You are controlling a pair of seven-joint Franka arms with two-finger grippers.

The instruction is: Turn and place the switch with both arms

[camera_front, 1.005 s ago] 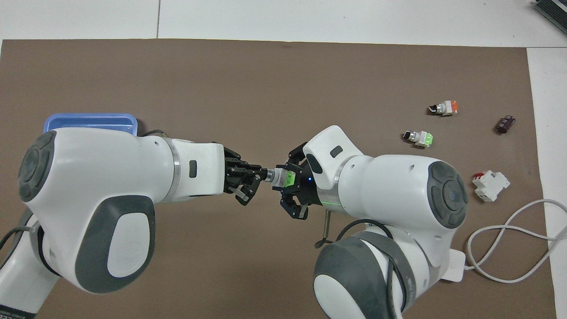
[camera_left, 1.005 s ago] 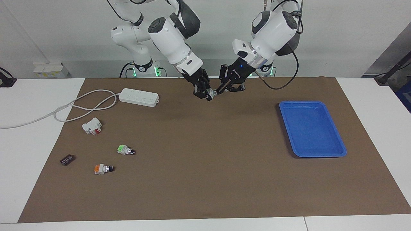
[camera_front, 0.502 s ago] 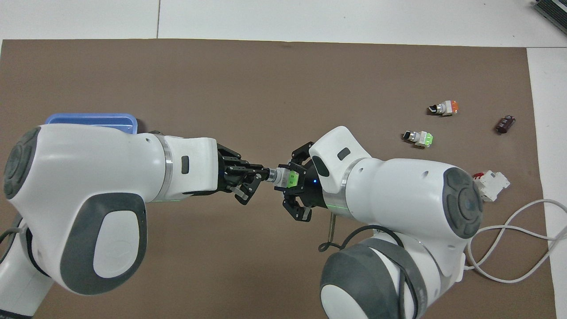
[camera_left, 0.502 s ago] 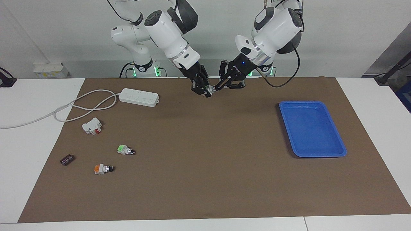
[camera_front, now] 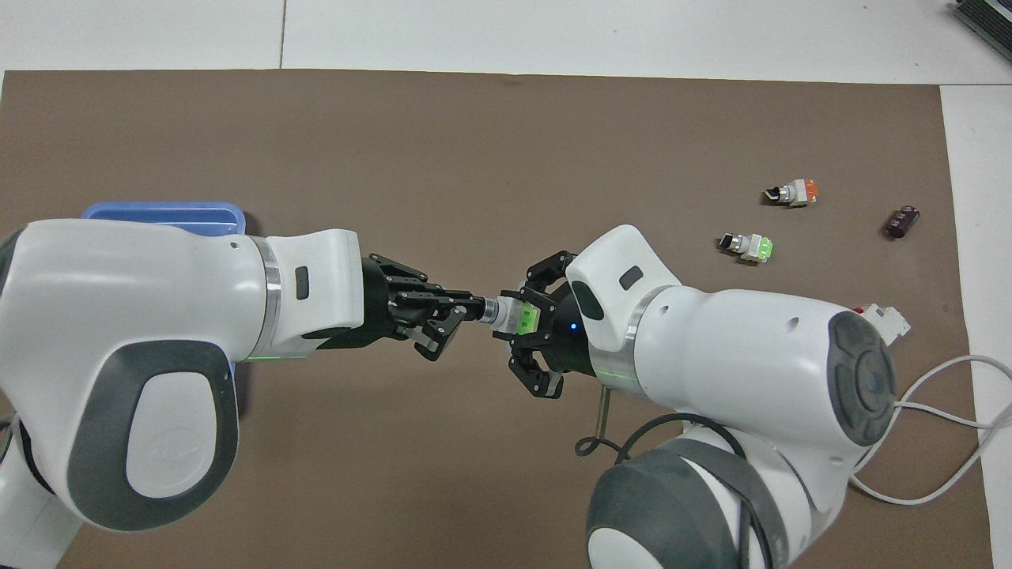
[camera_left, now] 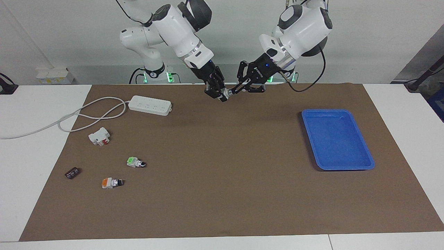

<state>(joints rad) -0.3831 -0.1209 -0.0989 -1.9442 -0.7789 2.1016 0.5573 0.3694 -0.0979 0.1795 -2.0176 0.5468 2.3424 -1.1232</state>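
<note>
A brown mat [camera_left: 222, 194] covered the table, with a blue tray [camera_left: 360, 139] toward the left arm's end. Both arms met in the air over the mat's middle, close to the robots. The right gripper [camera_front: 528, 325] was clamped on the green block of the switch [camera_front: 510, 314], and the left gripper [camera_front: 468, 305] was pinched shut on its black knob, so the switch hung between them. This looked like the turning step: one hand bracing the body, the other set to twist the knob. Next the left wrist would need to rotate without pulling the switch loose; the tray seemed the likely place to set it afterwards. A second green switch [camera_left: 135, 162] and an orange one [camera_left: 111, 182] lay untouched on the mat.
</note>
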